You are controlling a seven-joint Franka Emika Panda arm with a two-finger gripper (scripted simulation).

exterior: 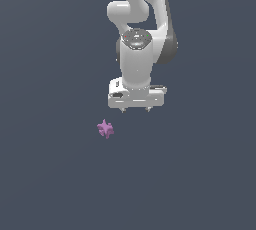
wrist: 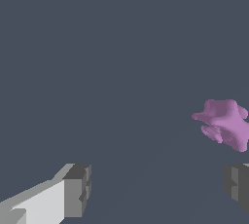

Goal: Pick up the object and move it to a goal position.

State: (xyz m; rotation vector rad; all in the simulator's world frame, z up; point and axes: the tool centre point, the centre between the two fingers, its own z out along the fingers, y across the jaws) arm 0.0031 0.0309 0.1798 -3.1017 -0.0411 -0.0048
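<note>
The object (exterior: 105, 129), a knobbly pink-purple lump, is sitting just left of centre in the exterior view, nothing crowding it. Behind and to the upper right, the gripper (exterior: 135, 110) is hanging with fingers (wrist: 78, 191) spread wide, holding nothing.

Exterior view high, distant; wrist view close, sharing object (exterior: 105, 129) (wrist: 224, 123).

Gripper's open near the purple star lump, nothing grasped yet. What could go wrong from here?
1. The object sits off toward the exterior view's left of the gripper; in the wrist view it lies near one fingertip, not centred. Descending straight would likely land a finger on it or miss.
2. Its stubby prongs give uneven contact, so closing pads may pinch one prong and flick or twist it away.
</note>
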